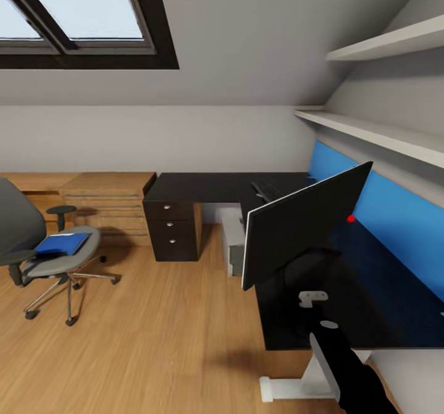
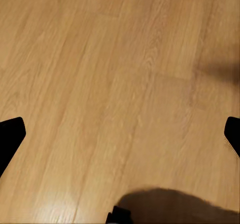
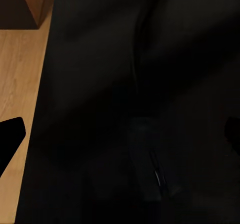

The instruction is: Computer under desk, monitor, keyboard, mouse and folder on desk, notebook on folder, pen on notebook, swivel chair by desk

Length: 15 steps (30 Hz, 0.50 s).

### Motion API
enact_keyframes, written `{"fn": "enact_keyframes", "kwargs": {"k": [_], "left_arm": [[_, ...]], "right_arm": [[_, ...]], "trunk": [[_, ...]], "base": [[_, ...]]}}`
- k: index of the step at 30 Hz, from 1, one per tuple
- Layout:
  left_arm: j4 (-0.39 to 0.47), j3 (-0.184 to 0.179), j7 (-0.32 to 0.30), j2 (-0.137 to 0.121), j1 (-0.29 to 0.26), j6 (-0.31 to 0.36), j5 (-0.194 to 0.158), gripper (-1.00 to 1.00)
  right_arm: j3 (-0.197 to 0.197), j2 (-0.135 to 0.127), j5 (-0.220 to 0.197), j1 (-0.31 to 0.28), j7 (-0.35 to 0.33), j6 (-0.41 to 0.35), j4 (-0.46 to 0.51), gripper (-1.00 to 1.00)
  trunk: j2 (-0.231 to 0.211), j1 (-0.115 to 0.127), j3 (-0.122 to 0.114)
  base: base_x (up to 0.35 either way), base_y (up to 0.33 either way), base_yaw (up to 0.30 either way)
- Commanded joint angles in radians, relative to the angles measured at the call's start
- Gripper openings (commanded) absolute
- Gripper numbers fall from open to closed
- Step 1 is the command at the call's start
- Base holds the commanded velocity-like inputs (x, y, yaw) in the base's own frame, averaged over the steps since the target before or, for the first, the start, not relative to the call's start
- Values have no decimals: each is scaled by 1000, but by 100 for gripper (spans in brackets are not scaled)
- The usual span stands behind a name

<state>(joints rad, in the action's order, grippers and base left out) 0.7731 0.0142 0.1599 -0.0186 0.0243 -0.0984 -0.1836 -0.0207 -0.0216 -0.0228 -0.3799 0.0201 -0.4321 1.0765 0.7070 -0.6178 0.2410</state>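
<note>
Where the desk (image 1: 203, 187) bends: one monitor (image 1: 305, 226), one keyboard (image 1: 266, 190).

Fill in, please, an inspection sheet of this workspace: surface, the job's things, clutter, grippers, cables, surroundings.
Surface: desk, glossy black top, blue back panel.
Job's things: monitor tilted over the desk, foot hidden; keyboard on the desk behind it; computer under the desk; folder on the seat of the swivel chair, which stands apart from the desk.
Clutter: nothing seen.
Grippers: left gripper, jaws apart over the floor; right gripper, jaws apart over the desk top.
Cables: nothing seen.
Surroundings: dresser, skylight, wall shelves.
</note>
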Motion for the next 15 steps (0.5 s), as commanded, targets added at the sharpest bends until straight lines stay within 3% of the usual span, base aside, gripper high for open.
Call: {"fn": "enact_keyframes", "kwargs": {"k": [1,6,15], "left_arm": [[0,-2,3,0,0,-2,-10,100],[-7,-2,3,0,0,-3,-11,100],[-9,-2,4,0,0,-3,-11,100]], "right_arm": [[-4,-1,-1,-1,2,-4,0,100],[-10,-1,6,-1,2,4,-11,100],[-12,-1,20,-2,1,18,-56,100]], "trunk": [[1,-1,1],[1,-1,1],[1,-1,1]], "base": [[284,0,0],[159,0,0],[26,0,0]]}}
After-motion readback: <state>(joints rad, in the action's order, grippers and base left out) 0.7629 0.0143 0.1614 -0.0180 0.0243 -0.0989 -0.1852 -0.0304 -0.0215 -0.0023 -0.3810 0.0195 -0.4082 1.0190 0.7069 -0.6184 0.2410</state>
